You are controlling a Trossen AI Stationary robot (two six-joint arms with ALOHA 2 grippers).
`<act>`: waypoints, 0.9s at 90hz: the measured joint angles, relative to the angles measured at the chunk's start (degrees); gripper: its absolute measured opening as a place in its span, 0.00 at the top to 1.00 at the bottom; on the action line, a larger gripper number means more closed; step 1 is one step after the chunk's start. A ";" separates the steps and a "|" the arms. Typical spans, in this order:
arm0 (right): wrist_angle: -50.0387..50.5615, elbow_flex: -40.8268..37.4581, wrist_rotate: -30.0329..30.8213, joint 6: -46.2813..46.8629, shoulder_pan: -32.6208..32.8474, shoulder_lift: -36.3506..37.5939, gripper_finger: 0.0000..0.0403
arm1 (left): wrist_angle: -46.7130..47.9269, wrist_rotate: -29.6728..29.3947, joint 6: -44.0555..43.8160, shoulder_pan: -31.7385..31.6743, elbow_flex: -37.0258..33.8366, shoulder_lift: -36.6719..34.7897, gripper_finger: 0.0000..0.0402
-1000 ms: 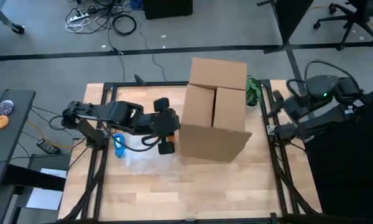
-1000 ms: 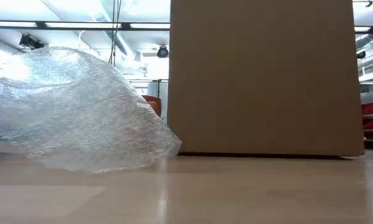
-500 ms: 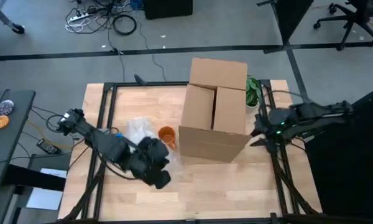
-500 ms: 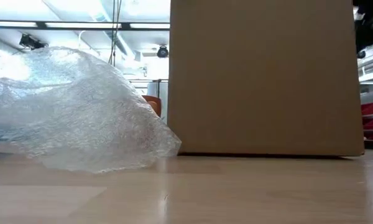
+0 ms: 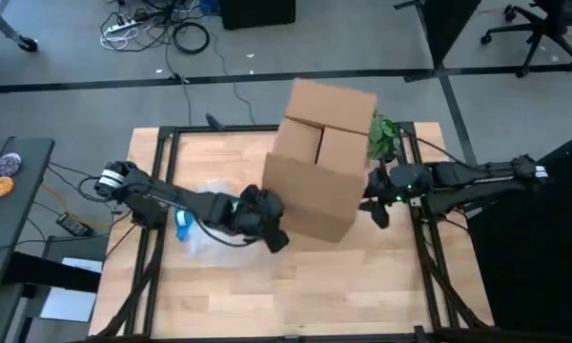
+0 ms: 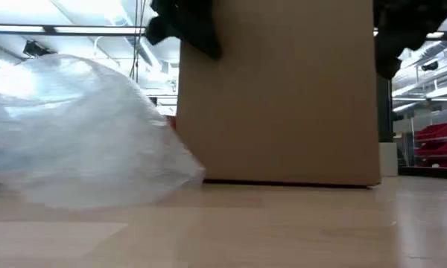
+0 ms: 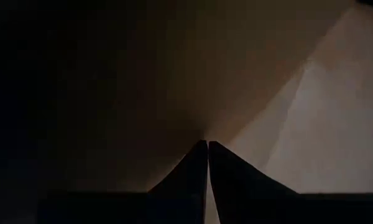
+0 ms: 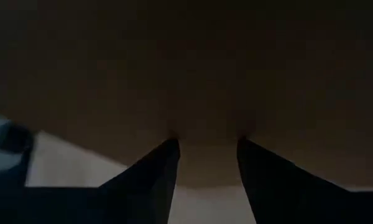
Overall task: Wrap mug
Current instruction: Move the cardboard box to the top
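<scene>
A tall cardboard box (image 5: 319,157) stands on the table's middle, turned askew; in the low view the box (image 6: 276,97) fills the centre. Crumpled bubble wrap (image 5: 208,211) lies left of it on the table, and shows as a clear heap of bubble wrap (image 6: 82,134) in the low view. My left gripper (image 5: 275,229) is shut at the box's left side. My right gripper (image 5: 370,198) is open at the box's right side. The mug is hidden; my left arm lies over the place beside the wrap. My left gripper (image 7: 207,144) meets the box's left wall (image 7: 174,93) with the tips of its shut fingers, coming level from the table's left. The box stands with its bottom on the table. My right gripper (image 8: 208,142) meets the box's right wall (image 8: 205,93) with the tips of its open fingers (image 8: 173,146), coming level from the table's right. Nothing lies between the fingers.
A small green plant (image 5: 381,133) stands at the box's far right corner. A blue object (image 5: 183,221) lies by the wrap's left edge. Bare wooden tabletop (image 5: 296,286) runs along the near side.
My left gripper has swung from the table's near left up against the box's left side. My right gripper has come in from the right edge to the box's right side. The box has turned about and slid toward the table's left, staying on the table.
</scene>
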State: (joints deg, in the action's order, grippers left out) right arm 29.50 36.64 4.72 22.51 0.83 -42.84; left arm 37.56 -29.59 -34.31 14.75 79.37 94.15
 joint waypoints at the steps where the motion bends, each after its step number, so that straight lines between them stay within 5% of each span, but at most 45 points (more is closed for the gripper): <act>1: -0.11 0.01 0.23 0.09 -0.39 -0.20 0.64 | 0.00 0.04 0.25 -0.19 0.00 0.00 1.00; 27: -1.93 0.08 10.02 0.60 -9.71 -2.06 0.64 | 3.95 0.64 6.37 -2.75 0.00 0.65 1.00; 45: -6.50 0.00 15.00 -4.54 -13.90 -2.22 0.64 | 6.40 -5.42 8.85 -3.68 0.04 0.79 1.00; 65: -4.82 -1.45 15.04 -8.77 -9.22 1.73 0.69 | 9.92 -7.36 9.14 -3.90 -0.87 1.38 1.00; 81: -11.93 -9.34 18.21 -9.39 -1.44 4.79 0.76 | 5.65 1.88 11.81 -3.10 -5.68 2.16 1.00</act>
State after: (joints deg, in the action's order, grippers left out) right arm 17.58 27.31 22.93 13.13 -0.61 -38.05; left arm 43.21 -27.71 -22.50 11.65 73.69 96.31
